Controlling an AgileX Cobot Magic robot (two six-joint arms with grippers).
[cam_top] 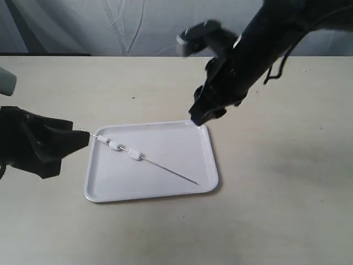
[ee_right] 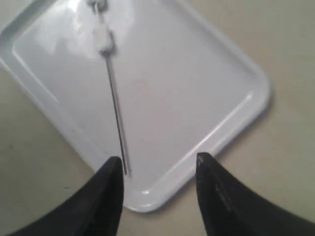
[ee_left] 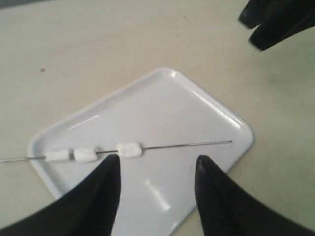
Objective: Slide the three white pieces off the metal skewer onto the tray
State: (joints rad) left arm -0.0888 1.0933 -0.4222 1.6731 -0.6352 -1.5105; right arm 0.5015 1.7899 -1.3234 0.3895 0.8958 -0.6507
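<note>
The left hand [ee_left: 157, 160] has its black fingers spread apart with nothing between them, just short of a long, thin, silver-grey metal skewer [ee_left: 187, 144]. Three small white soft chunks [ee_left: 83, 154] are threaded on the skewer near the end closer to this hand. They lie over a glossy white rectangular tray [ee_left: 177, 108]. The right hand [ee_right: 158, 158], also spread and empty, hangs above the tray, toward the skewer's bare tip. The tray rests on a beige desk [ee_left: 98, 44].

You see the tray [cam_top: 165, 187] on the table [cam_top: 276, 215] with the metal skewer [cam_top: 171, 171] lying diagonally in it, its left end crossing the left rim, and the three pieces [cam_top: 116, 146] threaded in a row just inside that rim.
</note>
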